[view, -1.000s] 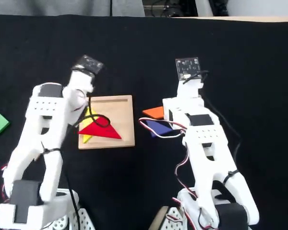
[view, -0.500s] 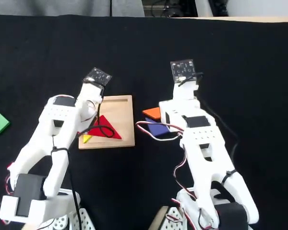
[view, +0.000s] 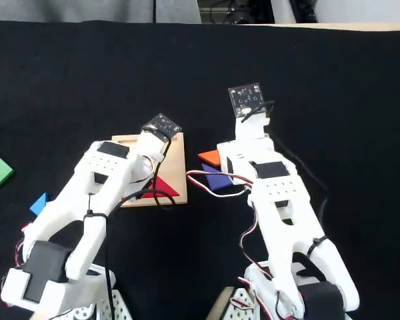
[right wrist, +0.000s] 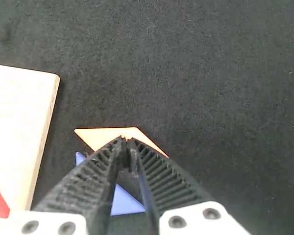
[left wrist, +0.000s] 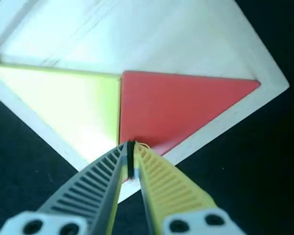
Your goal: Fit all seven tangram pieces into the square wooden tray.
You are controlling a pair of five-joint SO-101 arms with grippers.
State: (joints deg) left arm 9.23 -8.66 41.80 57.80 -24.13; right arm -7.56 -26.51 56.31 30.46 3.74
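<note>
Nothing legible shows: no word, number, label or sign can be read on any surface. The small dark circuit board (view: 247,97) mounted on the wrist behind the right gripper (right wrist: 125,142) carries pale specks, too small to tell whether they are letters or plain marks. The matching dark board (view: 161,125) behind the left gripper (left wrist: 131,147) has the same unreadable specks.
</note>
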